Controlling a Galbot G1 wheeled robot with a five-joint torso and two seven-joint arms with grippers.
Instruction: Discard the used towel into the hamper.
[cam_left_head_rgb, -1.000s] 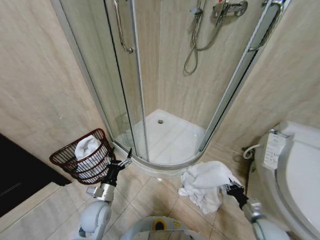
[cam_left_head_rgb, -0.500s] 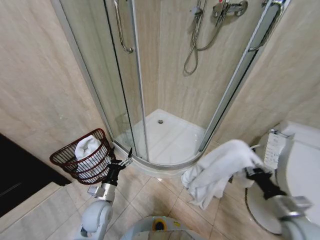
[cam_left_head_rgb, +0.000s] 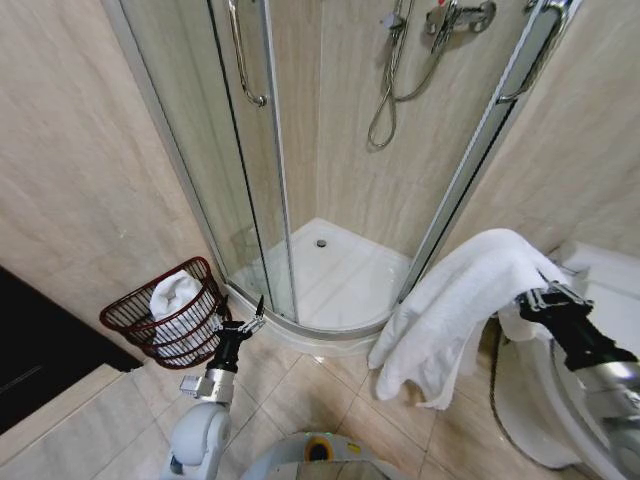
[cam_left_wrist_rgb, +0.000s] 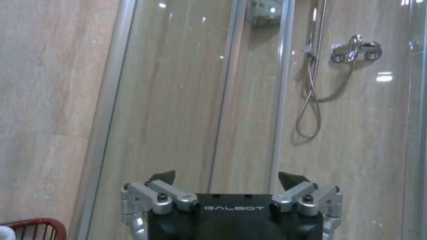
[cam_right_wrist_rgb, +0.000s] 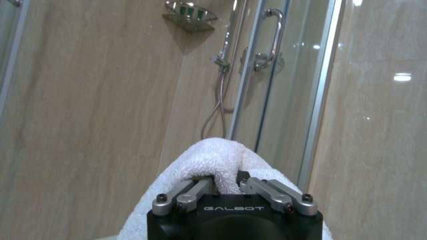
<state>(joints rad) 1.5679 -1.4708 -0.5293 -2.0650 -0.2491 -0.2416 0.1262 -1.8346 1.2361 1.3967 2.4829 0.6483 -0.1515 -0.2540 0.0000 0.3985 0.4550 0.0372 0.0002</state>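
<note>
over on the left, against the beige wall, the hamper sits on the tiled floor, a dark reddish-brown openwork basket with a rolled white towel already resting inside it. a sliver of its red rim shows in the left wrist view too. just beside the basket, the left gripper hangs low near the foot of the shower, its fingers spread apart and holding nothing, pointed toward the curved glass shower door. behind the glass is the white shower tray with its drain, and higher up the chrome hose loops down from the mixer tap.

further right, the used towel is lifted well clear of the floor, a thick white cloth draped in a long fold that hangs down toward the tiles in front of the shower's edge. the right gripper is raised at the far right, over the toilet, and its fingers are pinched tight on a bunched fold of the towel. the towel and the basket are well apart, at opposite sides of the room.
</note>
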